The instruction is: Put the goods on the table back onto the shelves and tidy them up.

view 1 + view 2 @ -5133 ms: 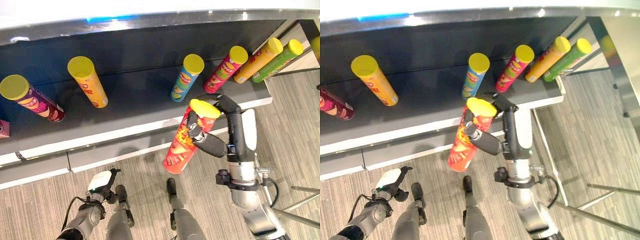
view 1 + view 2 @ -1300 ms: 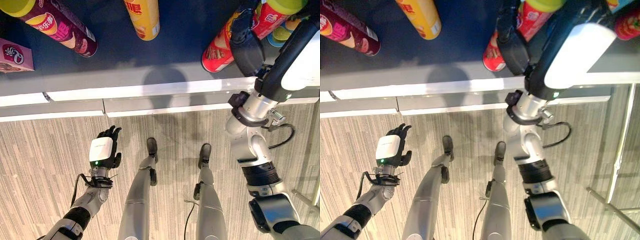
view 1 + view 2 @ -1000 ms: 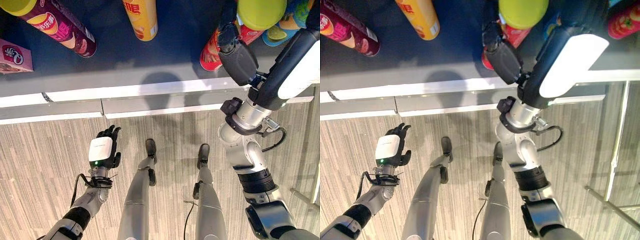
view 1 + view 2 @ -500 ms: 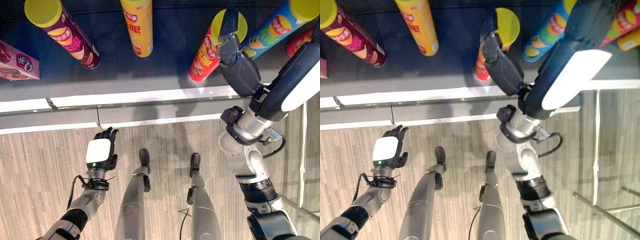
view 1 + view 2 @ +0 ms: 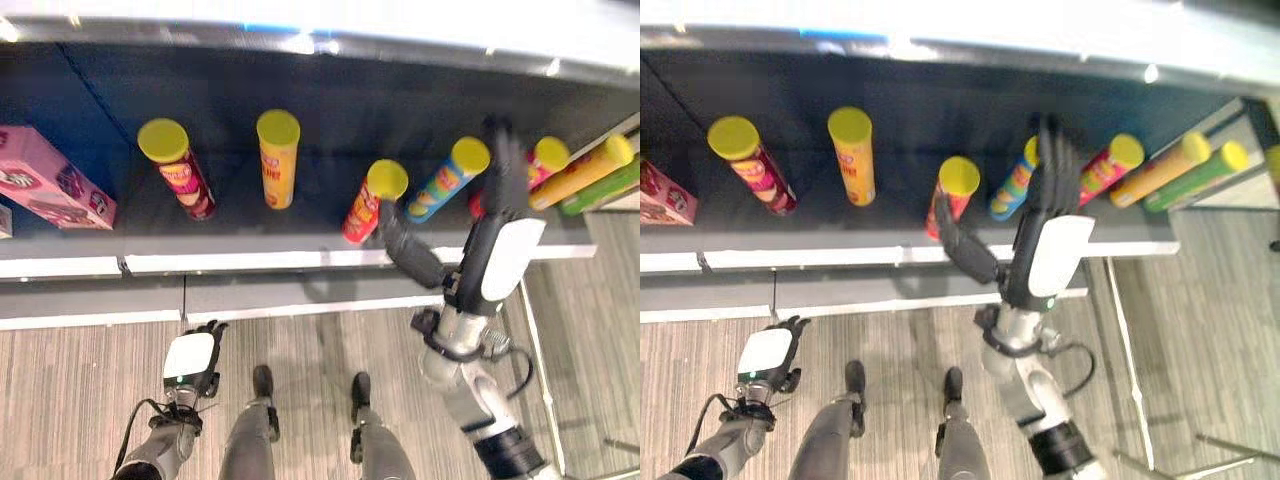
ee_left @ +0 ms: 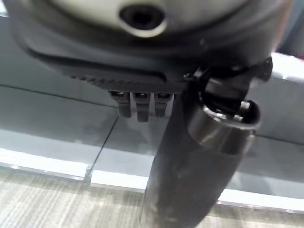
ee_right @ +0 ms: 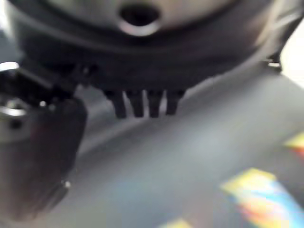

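Fingers of right hand spread, clear of red can upright near shelf front edge, apparently just placed; left hand idle, relaxed.

The pink box is cut off by the frame's edge.

head eyes look down, sharing shelf; wrist views close along hands.
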You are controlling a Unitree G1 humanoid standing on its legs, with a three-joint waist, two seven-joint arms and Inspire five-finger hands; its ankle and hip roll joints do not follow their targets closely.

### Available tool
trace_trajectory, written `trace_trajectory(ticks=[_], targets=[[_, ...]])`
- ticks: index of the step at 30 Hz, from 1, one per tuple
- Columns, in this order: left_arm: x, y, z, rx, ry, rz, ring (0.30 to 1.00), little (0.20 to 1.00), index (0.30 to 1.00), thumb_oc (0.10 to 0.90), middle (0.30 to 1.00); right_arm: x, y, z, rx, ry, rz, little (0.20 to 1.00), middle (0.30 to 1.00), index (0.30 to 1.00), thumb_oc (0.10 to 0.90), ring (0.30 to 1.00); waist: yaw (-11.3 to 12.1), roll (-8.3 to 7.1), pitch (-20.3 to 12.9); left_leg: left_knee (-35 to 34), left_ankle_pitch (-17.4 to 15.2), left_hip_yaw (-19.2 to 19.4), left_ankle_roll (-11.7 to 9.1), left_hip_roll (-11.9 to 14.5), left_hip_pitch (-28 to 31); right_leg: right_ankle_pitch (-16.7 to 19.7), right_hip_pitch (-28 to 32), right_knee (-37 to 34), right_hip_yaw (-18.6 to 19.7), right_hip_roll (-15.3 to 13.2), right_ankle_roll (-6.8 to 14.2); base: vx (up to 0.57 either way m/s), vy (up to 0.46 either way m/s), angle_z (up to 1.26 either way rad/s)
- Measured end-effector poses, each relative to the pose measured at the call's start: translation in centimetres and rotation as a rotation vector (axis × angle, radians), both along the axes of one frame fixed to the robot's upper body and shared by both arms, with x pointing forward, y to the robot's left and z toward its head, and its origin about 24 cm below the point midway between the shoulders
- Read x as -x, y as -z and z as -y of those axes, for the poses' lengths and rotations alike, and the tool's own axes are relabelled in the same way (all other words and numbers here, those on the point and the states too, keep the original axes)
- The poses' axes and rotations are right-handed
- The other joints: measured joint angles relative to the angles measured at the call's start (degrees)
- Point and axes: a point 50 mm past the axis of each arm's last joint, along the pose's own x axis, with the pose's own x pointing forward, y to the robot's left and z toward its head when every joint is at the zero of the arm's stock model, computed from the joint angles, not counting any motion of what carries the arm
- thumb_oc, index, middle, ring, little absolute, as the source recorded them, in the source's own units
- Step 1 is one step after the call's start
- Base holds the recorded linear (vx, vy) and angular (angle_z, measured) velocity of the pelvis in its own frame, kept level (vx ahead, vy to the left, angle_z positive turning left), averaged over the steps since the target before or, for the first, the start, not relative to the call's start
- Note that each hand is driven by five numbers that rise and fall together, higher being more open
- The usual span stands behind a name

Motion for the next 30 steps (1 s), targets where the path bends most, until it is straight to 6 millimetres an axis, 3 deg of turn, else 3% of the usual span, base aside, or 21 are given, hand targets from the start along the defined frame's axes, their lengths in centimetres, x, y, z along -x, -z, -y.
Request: trace_trajectory(ticks=[1, 3, 5, 6, 8, 10, 11, 13, 15, 16, 18, 23, 30], targets=[[1.2, 0.8, 0.1, 0.005, -0.005, -0.048, 0.900, 0.900, 0.900, 0.800, 0.900, 1.7, 2.3, 0.5, -0.006, 0.012, -0.121, 0.900, 0.900, 0.900, 0.800, 0.900, -1.3, 0.19, -1.9, -3.2, 0.7, 0.7, 0.0, 0.1, 2.3, 0.3, -0.3, 1.0, 0.0, 0.2, 0.1, 0.07, 0.016, -0.19], [2.9, 1.7, -0.2, 0.001, -0.022, -0.117, 0.900, 0.900, 0.900, 0.800, 0.900, 3.3, 4.0, 1.0, -0.001, 0.016, -0.213, 0.900, 0.900, 0.900, 0.800, 0.900, -1.4, 0.39, -3.0, -9.0, 3.4, 1.8, 0.3, -0.3, 6.6, 0.5, 1.0, 0.9, 0.7, 0.4, 0.2, 0.05, 0.008, -0.25], [4.4, 2.6, -0.1, 0.011, -0.034, -0.186, 0.900, 0.900, 0.900, 0.800, 0.900, 5.4, 6.0, 2.4, 0.031, 0.027, -0.335, 0.900, 0.900, 0.900, 0.800, 0.900, -3.7, 0.74, -4.3, -15.9, 5.9, 3.0, -0.4, -0.1, 12.3, 0.4, 1.9, 1.4, 1.3, 1.5, 0.3, 0.09, -0.023, -0.40], [5.1, 3.1, 0.0, 0.022, -0.042, -0.222, 0.900, 0.900, 0.900, 0.800, 0.900, 6.2, 7.0, 3.0, 0.059, 0.028, -0.401, 0.900, 0.900, 0.900, 0.800, 0.900, -3.6, 1.47, -5.0, -18.8, 7.2, 3.5, 0.0, 0.5, 14.9, 0.0, 1.9, 2.7, 1.3, 2.4, 0.8, 0.09, -0.043, -0.38], [5.7, 3.5, 0.2, 0.032, -0.041, -0.264, 0.900, 0.900, 0.900, 0.800, 0.900, 8.2, 9.0, 4.0, 0.088, 0.045, -0.542, 0.900, 0.900, 0.900, 0.800, 0.900, -4.8, 1.87, -6.7, -18.8, 6.6, 3.6, -0.1, 1.3, 15.9, -1.3, 2.5, 0.3, 1.3, 2.8, 2.7, 0.06, -0.051, -0.17], [6.3, 3.6, -0.1, 0.032, -0.046, -0.281, 0.900, 0.900, 0.900, 0.800, 0.900, 10.6, 11.6, 4.6, 0.099, 0.061, -0.705, 0.900, 0.900, 0.900, 0.800, 0.900, -5.9, -0.01, -8.3, -18.8, 6.0, 3.9, -1.1, 1.2, 17.6, 0.0, 5.0, -6.0, 1.3, 2.8, 1.5, 0.05, -0.061, 0.00], [6.8, 3.7, -0.3, 0.036, -0.048, -0.305, 0.900, 0.900, 0.900, 0.800, 0.900, 13.3, 14.2, 5.0, 0.086, 0.094, -0.894, 0.900, 0.900, 0.900, 0.800, 0.900, -6.5, -2.29, -10.5, -19.1, 5.3, 4.5, -2.8, 1.0, 19.6, 1.9, 7.7, -9.2, 1.5, 3.0, 0.1, 0.08, -0.107, -0.22], [7.4, 4.2, 0.6, 0.073, -0.049, -0.330, 0.900, 0.900, 0.900, 0.800, 0.900, 15.4, 16.5, 5.5, 0.048, 0.158, -1.062, 0.900, 0.900, 0.900, 0.800, 0.900, -6.4, -1.03, -12.4, -19.1, 5.2, 5.4, -4.9, 3.4, 20.9, 1.8, 8.6, -9.4, 2.4, 5.4, -0.1, 0.08, -0.095, -0.29], [8.3, 4.8, 2.2, 0.138, -0.014, -0.369, 0.900, 0.900, 0.900, 0.800, 0.900, 19.5, 18.8, 6.8, -0.017, 0.264, -1.300, 0.900, 0.900, 0.900, 0.800, 0.900, -7.7, 1.87, -13.8, -19.1, 4.4, 6.5, -6.2, 5.3, 23.2, 0.4, 10.5, -9.5, 2.7, 7.3, -0.5, 0.12, -0.091, -0.23], [8.5, 4.9, 2.4, 0.148, -0.007, -0.384, 0.900, 0.900, 0.900, 0.800, 0.900, 20.6, 19.3, 7.1, -0.043, 0.302, -1.354, 0.900, 0.900, 0.900, 0.800, 0.900, -8.3, 2.07, -13.9, -19.1, 4.2, 6.6, -6.5, 5.2, 24.2, -0.7, 11.8, -9.9, 2.8, 7.3, -2.4, 0.11, -0.085, -0.20], [9.2, 5.2, 2.7, 0.166, 0.000, -0.419, 0.900, 0.900, 0.900, 0.800, 0.900, 23.2, 20.1, 7.4, -0.096, 0.361, -1.485, 0.900, 0.900, 0.900, 0.800, 0.900, -9.0, 3.34, -15.1, -19.2, 3.8, 6.8, -7.2, 6.3, 25.0, -1.6, 12.8, -10.1, 2.9, 8.3, -3.4, 0.06, -0.061, -0.04], [9.4, 4.7, 3.6, 0.285, -0.038, -0.410, 0.900, 0.900, 0.900, 0.800, 0.900, 24.9, 20.5, 6.9, -0.207, 0.379, -1.565, 0.900, 0.900, 0.900, 0.800, 0.900, -9.6, 4.62, -15.9, -19.1, 4.1, 6.8, -7.7, 7.8, 26.1, -1.8, 13.8, -10.1, 3.0, 9.9, -3.7, 0.03, -0.070, -0.02], [7.2, 3.4, 4.8, 0.386, 0.000, -0.358, 0.900, 0.900, 0.900, 0.800, 0.900, 23.2, 20.9, 5.8, -0.247, 0.296, -1.567, 0.900, 0.900, 0.900, 0.800, 0.900, -9.6, 4.38, -16.3, -19.1, 4.6, 6.6, -8.2, 8.3, 26.2, -1.6, 14.0, -10.1, 2.9, 10.5, -4.1, 0.00, -0.046, 0.00]])
